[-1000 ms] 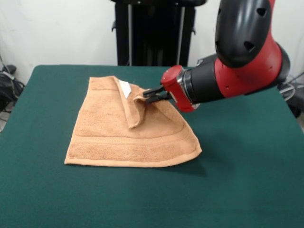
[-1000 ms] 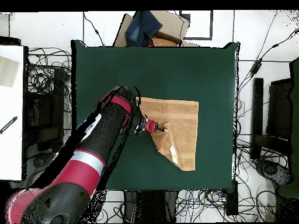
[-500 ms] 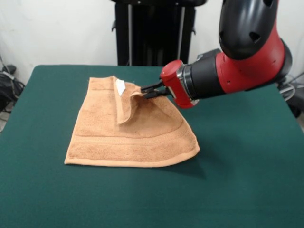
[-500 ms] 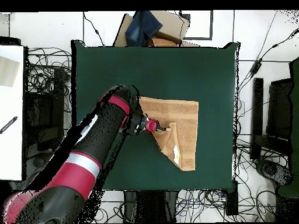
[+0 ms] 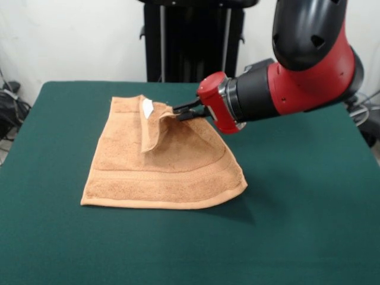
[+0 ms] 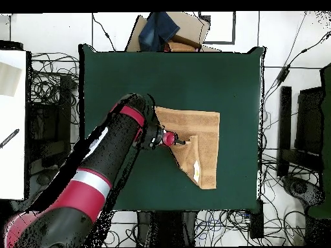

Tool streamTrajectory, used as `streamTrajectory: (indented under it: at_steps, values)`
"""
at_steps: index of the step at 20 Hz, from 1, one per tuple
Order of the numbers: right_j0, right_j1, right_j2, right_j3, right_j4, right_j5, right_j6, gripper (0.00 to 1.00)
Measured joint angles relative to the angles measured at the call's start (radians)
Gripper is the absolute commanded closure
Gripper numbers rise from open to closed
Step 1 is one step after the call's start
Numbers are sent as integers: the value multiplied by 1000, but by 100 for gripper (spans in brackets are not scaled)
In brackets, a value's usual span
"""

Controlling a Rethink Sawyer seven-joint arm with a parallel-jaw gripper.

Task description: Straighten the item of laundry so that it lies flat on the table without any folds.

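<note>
The item of laundry, a tan towel [image 5: 160,169] [image 6: 200,139], lies on the green table [image 5: 297,208] [image 6: 129,77] with one corner folded over its middle. A small white tag [image 5: 146,107] shows on the raised flap. My gripper [image 5: 177,112] [image 6: 181,141] reaches in sideways from the right of the front view and is shut on the towel's folded corner, holding it a little above the cloth beneath. The near edge of the towel lies flat, and its near right corner curls up slightly.
A black stand [image 5: 193,38] rises behind the table's far edge. In the overhead view a cardboard box with blue cloth [image 6: 165,29] sits past the table's top edge, cables cover the floor around it, and a white surface [image 6: 11,123] lies to the left.
My gripper has carried the pinched corner to the left in the front view and slightly upward. The flap and its white tag have shifted with it toward the towel's far left corner.
</note>
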Motion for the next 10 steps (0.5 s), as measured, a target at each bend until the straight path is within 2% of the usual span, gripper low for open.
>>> streamTrajectory:
  at_steps: [10]
  values:
    - [0, 0, 0, 0, 5, 0, 0, 100]
